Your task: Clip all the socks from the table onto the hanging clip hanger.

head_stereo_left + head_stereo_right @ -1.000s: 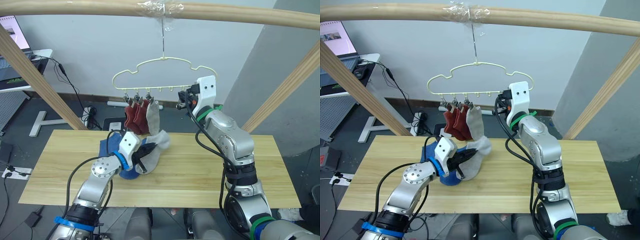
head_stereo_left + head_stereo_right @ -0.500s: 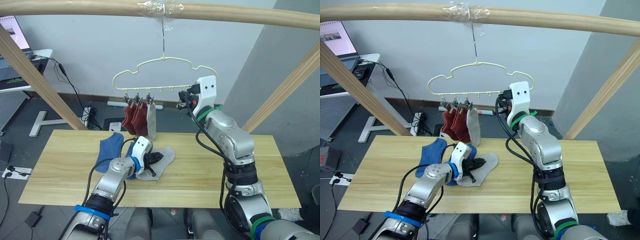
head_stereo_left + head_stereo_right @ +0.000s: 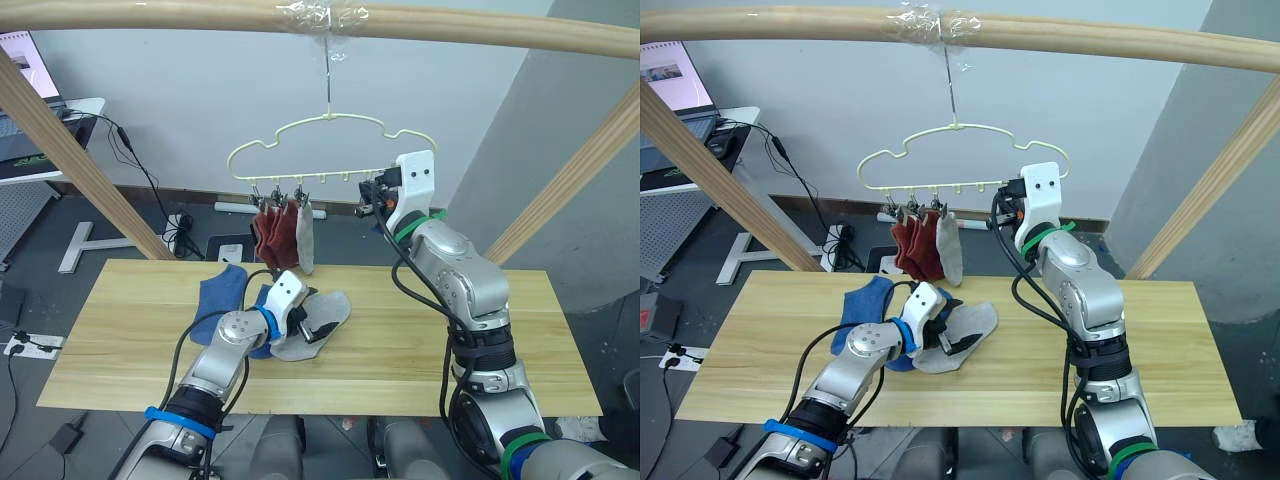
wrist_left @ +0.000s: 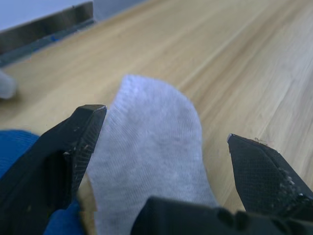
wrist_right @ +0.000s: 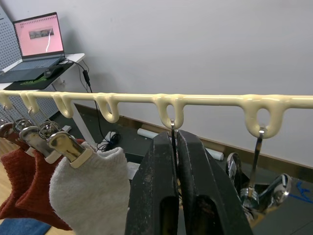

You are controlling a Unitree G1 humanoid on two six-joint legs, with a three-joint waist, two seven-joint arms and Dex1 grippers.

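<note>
The pale yellow clip hanger [image 3: 330, 140] hangs by its hook from the wooden pole. Two rust red socks [image 3: 268, 234] and one light grey sock [image 3: 305, 240] are clipped at its left end. My right gripper [image 5: 174, 134] is up at the hanger and shut on the thin wire of a free clip [image 5: 172, 128]. On the table [image 3: 420, 340] a second grey sock [image 3: 328, 310] lies flat beside the blue socks [image 3: 222, 293]. My left gripper [image 4: 164, 142] stands open low over this grey sock [image 4: 151, 127], one finger on each side.
A thick wooden pole frame [image 3: 90, 160] surrounds the table, with slanted posts on both sides. A laptop [image 3: 20, 60] sits on a desk at the back left, with cables on the floor. Bare tabletop lies to the right of the socks.
My left gripper brought the grey sock down from a lifted hold onto the table, then opened and let it go. The right gripper stayed on the clip.
</note>
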